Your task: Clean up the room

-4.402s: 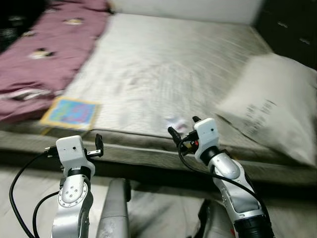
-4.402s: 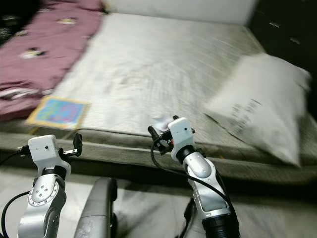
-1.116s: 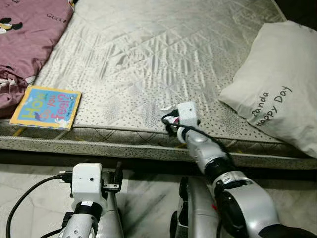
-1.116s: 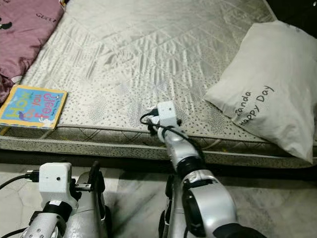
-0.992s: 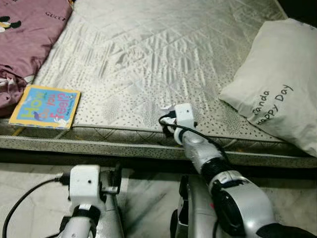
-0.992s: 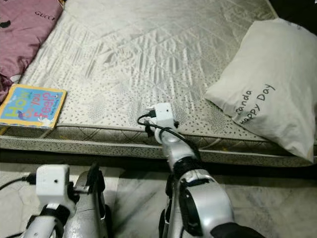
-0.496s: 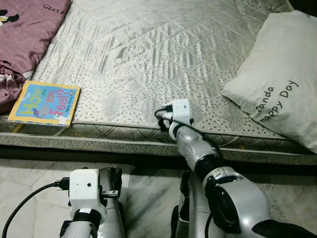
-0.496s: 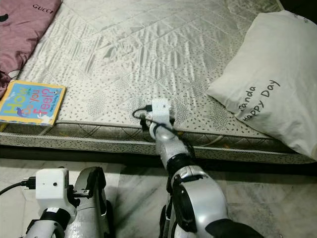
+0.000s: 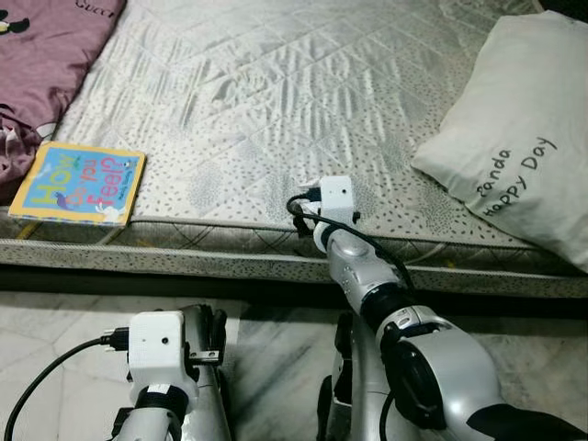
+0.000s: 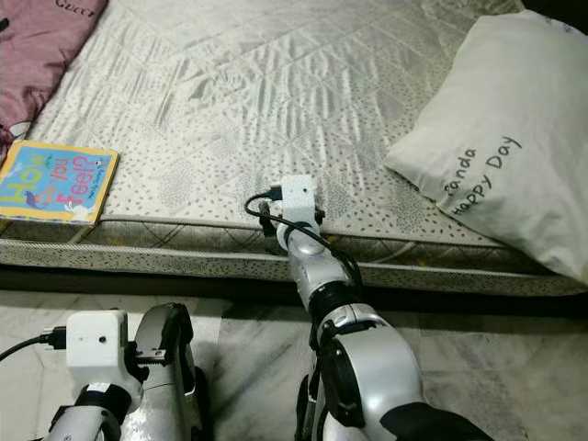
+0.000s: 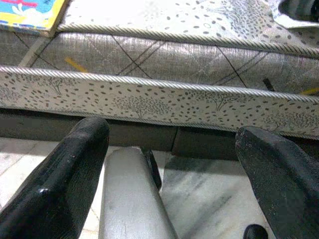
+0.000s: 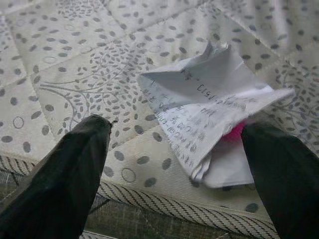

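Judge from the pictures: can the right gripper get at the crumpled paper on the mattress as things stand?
Probably yes. The right gripper is open just short of the paper, one finger to each side, and nothing lies between them. The paper sits near the mattress edge, so a short push forward should do.

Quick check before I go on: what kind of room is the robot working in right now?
Most likely a bedroom: a bare quilted grey mattress carries a white printed pillow, a crumpled maroon blanket and a colourful children's book, with pale marble floor below.
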{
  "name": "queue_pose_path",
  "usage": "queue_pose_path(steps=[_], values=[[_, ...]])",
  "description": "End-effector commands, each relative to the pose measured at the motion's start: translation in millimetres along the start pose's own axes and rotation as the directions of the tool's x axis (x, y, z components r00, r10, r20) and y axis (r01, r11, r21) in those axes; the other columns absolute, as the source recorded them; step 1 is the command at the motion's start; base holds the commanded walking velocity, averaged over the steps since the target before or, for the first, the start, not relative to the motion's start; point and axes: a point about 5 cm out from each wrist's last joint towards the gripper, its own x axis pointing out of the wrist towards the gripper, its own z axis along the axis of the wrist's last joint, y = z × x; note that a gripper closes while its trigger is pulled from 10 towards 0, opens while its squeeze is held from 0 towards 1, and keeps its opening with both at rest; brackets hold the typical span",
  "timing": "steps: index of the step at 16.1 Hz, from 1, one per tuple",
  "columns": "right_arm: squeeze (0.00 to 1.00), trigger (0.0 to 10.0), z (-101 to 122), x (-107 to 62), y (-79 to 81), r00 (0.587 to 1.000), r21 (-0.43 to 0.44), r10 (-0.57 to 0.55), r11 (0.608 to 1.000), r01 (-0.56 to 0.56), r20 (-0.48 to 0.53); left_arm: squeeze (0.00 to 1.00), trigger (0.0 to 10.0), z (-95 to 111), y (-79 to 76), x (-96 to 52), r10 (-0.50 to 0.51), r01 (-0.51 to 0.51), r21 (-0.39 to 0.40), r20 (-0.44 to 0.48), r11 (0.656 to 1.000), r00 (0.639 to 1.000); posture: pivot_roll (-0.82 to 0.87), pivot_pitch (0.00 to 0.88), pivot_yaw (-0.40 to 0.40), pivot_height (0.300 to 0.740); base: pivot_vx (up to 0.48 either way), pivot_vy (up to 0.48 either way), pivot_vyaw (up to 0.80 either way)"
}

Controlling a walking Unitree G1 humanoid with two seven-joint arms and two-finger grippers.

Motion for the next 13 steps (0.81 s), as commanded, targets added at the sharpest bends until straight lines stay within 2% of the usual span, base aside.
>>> queue_pose_path(steps=[1,6,10,11,12,13], values=[[0.0,10.0,1,0.5,3.0,1.0,-0.027,-0.02,0.999,0.02,0.0,0.0,10.0,0,1.5,-4.2,0.015,-0.015,-0.001,-0.013,1.0,1.0,0.16,0.241,-0.076,0.545,0.0,0.0,0.0],[0.0,10.0,4,0.8,17.4,0.998,-0.049,-0.067,0.997,0.066,-0.013,0.0,10.0,-1,1.9,-5.2,0.029,-0.029,-0.015,-0.025,0.999,0.999,0.18,0.244,-0.077,0.545,0.0,0.0,0.0],[0.0,10.0,-3,-0.5,19.5,0.993,-0.05,-0.107,0.993,0.104,-0.042,0.0,10.0,-1,2.0,-8.4,0.041,-0.041,-0.019,-0.031,0.999,0.999,0.2,0.251,-0.082,0.545,0.0,0.0,0.0],[0.0,0.9,-6,-1.1,18.7,0.991,-0.043,-0.126,0.991,0.124,-0.053,0.0,10.0,-1,2.6,-9.1,0.047,-0.048,-0.026,-0.035,0.999,0.998,0.2,0.249,-0.083,0.545,0.0,0.0,0.0],[0.0,0.0,-7,-1.2,17.9,0.988,-0.039,-0.141,0.99,0.138,-0.06,0.0,10.0,-1,2.8,-9.4,0.05,-0.051,-0.029,-0.037,0.998,0.998,0.2,0.249,-0.082,0.545,0.0,0.0,0.0],[0.0,0.0,-6,-0.9,17.5,0.987,-0.039,-0.151,0.988,0.149,-0.06,0.0,10.0,-1,2.6,-9.5,0.05,-0.052,-0.03,-0.038,0.998,0.998,0.21,0.25,-0.082,0.545,0.0,0.0,0.0]])
